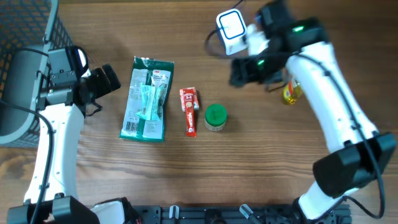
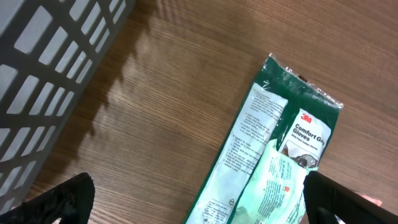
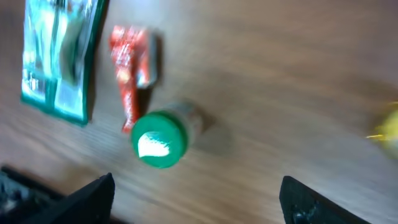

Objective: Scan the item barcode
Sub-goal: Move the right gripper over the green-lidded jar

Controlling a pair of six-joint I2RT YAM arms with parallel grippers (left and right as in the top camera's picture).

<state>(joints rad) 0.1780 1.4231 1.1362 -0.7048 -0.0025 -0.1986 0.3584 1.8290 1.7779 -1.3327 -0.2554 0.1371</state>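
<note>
Three items lie in a row mid-table: a green-and-white glove packet (image 1: 147,98) (image 2: 280,155), a small red packet (image 1: 189,111) (image 3: 127,68), and a jar with a green lid (image 1: 216,117) (image 3: 160,140). A white scanner (image 1: 232,26) with a blue-framed face and a dark cable sits at the back. My left gripper (image 1: 111,79) (image 2: 199,205) is open just left of the glove packet, its fingers raised beside the packet's left edge. My right gripper (image 1: 238,73) (image 3: 199,202) hovers open and empty between the scanner and the jar; its view is blurred.
A dark wire basket (image 1: 25,37) (image 2: 43,74) stands at the far left behind my left arm. A small yellow bottle (image 1: 291,92) (image 3: 388,127) lies under my right arm, right of the jar. The table's near edge carries a black rail (image 1: 205,214).
</note>
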